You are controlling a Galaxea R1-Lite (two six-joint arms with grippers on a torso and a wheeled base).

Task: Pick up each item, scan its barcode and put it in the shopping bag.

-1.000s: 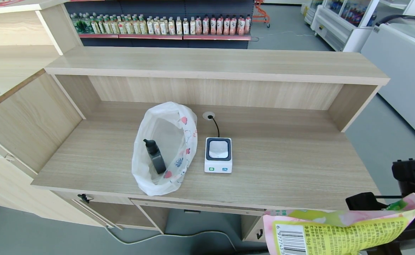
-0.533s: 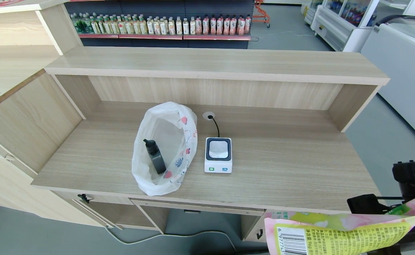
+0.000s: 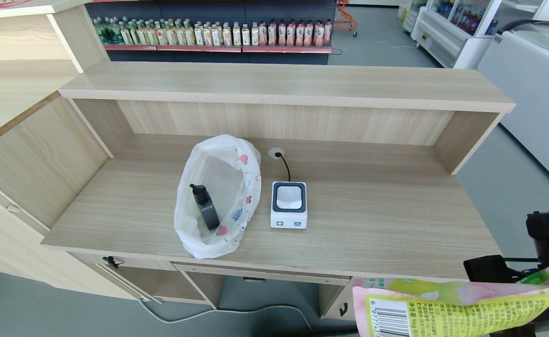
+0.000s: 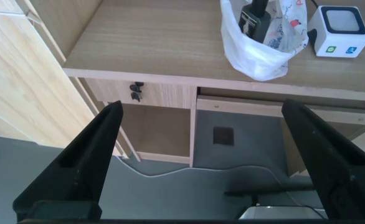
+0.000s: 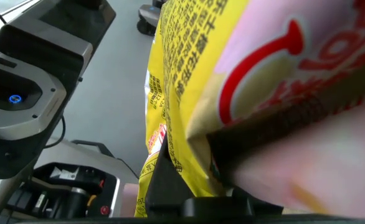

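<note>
- Far left, in front of the counter (image 4: 164, 37) and higher than its top: left gripper (image 4: 202, 115), fingers spread wide, nothing between them, well apart from every item
- Left of centre on the counter: shopping bag (image 3: 185, 229), mouth gaping toward the robot, a dark bottle (image 3: 205, 206) already standing inside
- Just beside the bag on its right: white scanner (image 3: 289, 203), window facing up, cable (image 3: 284, 166) running back to a hole in the counter
- Far right, above and off the counter's front edge: snack pouch (image 3: 452, 309), clamped at its right end by the right gripper (image 3: 544, 283), long axis roughly side to side, barcode at the left end, facing up
- Scanner up and to the left of the pouch, well apart; right arm plainly the nearer
- Next move, by the look of it: carry in over the counter, then turn the barcode down toward the window
</note>
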